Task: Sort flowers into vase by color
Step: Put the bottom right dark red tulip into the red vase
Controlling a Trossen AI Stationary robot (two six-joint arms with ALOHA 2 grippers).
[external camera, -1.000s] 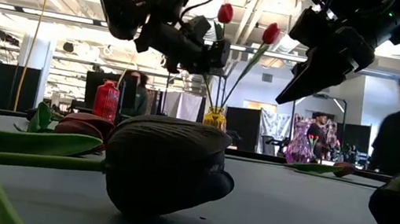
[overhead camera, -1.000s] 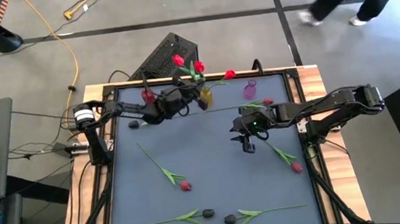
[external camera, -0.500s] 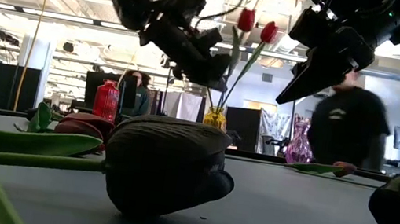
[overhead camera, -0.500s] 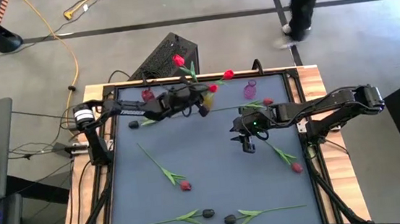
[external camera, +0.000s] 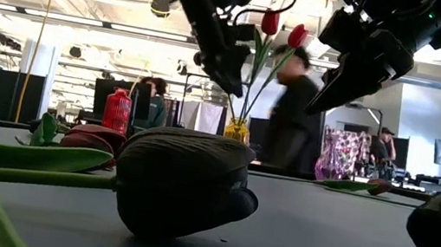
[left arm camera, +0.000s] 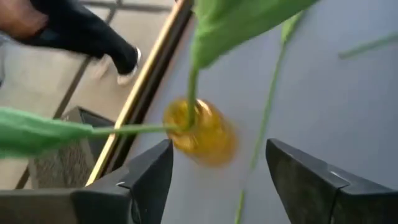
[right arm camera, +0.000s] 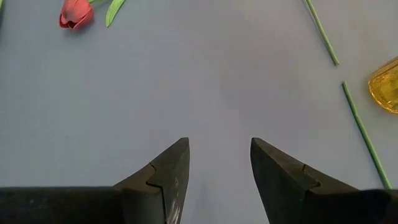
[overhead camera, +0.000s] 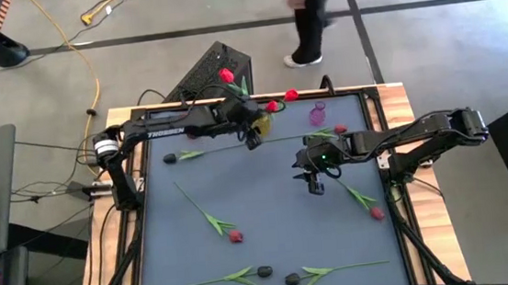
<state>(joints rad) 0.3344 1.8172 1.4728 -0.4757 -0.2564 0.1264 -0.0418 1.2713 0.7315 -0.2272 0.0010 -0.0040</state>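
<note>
Bench (overhead camera: 269, 206): you see a grey-blue top with a light wood rim.
Vases: your yellow vase (left arm camera: 202, 132) at 12 o'clock; purple vase (overhead camera: 317, 114) beside it.
Flowers: red tulip (right arm camera: 76, 14), green stems; black tulip (overhead camera: 263, 271) at 6 o'clock.
Pincers: left pincer (left arm camera: 214, 180) and right pincer (right arm camera: 217, 168) dark.
</note>
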